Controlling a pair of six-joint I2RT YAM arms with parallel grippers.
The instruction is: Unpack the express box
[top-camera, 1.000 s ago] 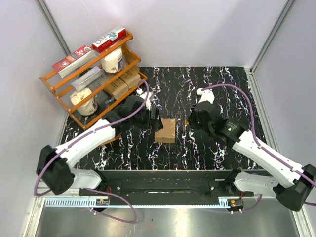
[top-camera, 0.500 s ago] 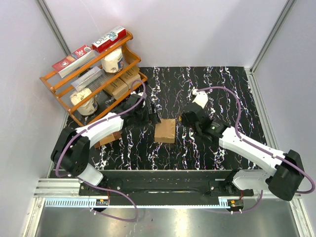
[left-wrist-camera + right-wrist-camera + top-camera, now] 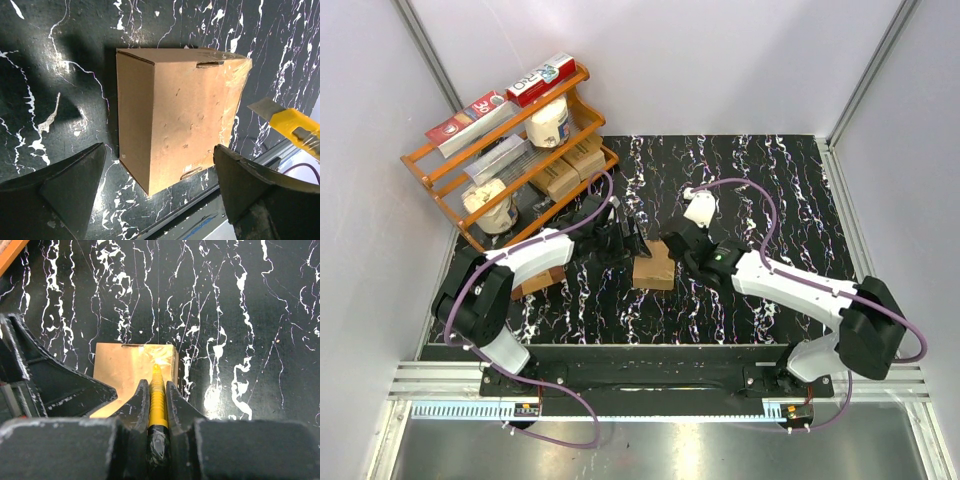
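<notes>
Two fingers of the left hand (image 3: 159, 150) are standing wide apart, flanking the express box (image 3: 655, 265) without touching it. The box is sitting near the middle of the worktop (image 3: 750, 170), slightly toward the near edge. With nothing bracing it, the yellow knife (image 3: 157, 397), which the right hand (image 3: 156, 385) is gripping tightly, is risking shoving the box aside or plunging too deep into its contents.

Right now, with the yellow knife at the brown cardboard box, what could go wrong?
1. The left claw is open, its fingers clear of the small light-brown cardboard box. A push from the yellow utility knife held in the right claw could slide or tip it.
2. The blade is close to one left claw finger; a slip might strike it.
</notes>
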